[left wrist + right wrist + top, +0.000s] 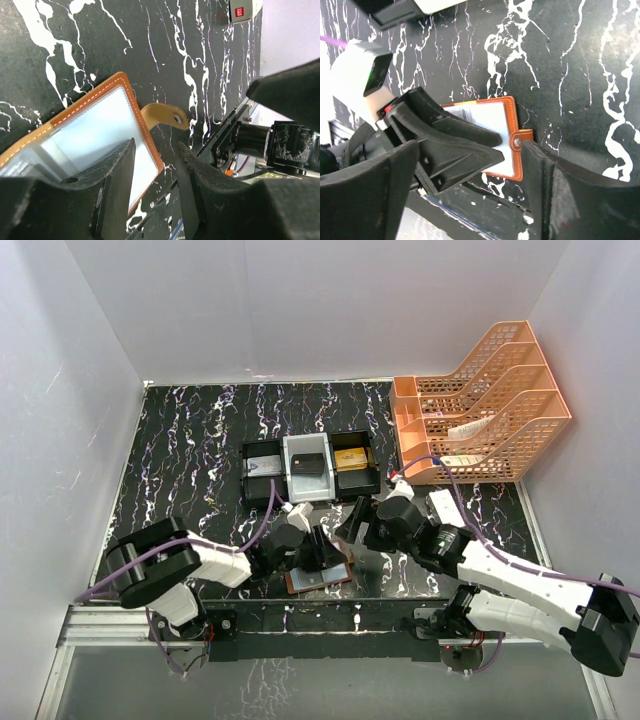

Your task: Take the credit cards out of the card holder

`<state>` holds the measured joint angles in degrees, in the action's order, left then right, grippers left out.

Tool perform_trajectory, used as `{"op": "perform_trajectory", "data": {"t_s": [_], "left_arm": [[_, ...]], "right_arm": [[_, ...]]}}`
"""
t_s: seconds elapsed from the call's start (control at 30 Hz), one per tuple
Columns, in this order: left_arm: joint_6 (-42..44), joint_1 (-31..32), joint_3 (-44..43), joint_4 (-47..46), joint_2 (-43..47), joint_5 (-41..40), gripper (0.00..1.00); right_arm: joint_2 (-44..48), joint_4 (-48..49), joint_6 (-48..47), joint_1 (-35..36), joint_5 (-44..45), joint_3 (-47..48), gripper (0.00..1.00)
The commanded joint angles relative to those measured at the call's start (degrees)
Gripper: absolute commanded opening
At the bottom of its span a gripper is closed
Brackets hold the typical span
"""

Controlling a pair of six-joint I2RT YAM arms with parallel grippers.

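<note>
The card holder (318,578) lies spread open on the marble table near the front edge, brown with pale grey-blue pockets (95,130) facing up. Its clasp tab (165,114) sticks out to the side. I cannot tell the credit cards apart from the pale pockets. My left gripper (155,172) stands over the holder's corner with its jaws apart; one finger (117,185) rests over the pocket and the other (195,190) is over bare table. My right gripper (475,150) is open wide in the air behind and to the right of the holder, and its fingers are well above the table, clear of the clasp tab (522,137).
A black-and-white compartment tray (372,472) stands behind the holder, with a flat pale item (262,466), a black item (308,462) and a gold block (350,458). A white box with a red mark (440,502) lies to the right. Orange mesh file trays (490,410) fill the back right corner.
</note>
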<state>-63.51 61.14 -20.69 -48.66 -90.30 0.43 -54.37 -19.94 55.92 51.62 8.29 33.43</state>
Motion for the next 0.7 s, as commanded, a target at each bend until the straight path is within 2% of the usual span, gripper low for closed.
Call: {"op": "perform_trajectory", "data": {"t_s": [0.0,0.13,0.3,0.47,0.53,0.67], "left_arm": [[3.3,0.2,-0.8,8.9,8.3,-1.9,0.38],[5.1,0.2,-1.5,17.3,14.6,-4.8,0.39],[5.2,0.3,-0.2,20.6,20.0,-7.1,0.42],[5.9,0.2,-0.2,25.9,24.9,-9.4,0.43],[5.7,0.2,0.8,25.4,25.9,-9.6,0.43],[5.8,0.1,1.5,24.7,25.1,-9.1,0.38]], "right_arm": [[3.1,-5.5,6.9,-0.3,5.1,3.9,0.88],[7.9,1.1,3.8,-0.3,2.0,1.4,0.98],[13.7,9.1,2.7,-0.3,-3.2,-1.7,0.98],[11.1,5.1,0.2,-0.3,-6.4,3.3,0.97],[8.3,4.0,-0.6,-0.3,-9.0,5.1,0.89],[3.2,5.8,-0.6,-0.1,-15.0,5.7,0.57]]}}
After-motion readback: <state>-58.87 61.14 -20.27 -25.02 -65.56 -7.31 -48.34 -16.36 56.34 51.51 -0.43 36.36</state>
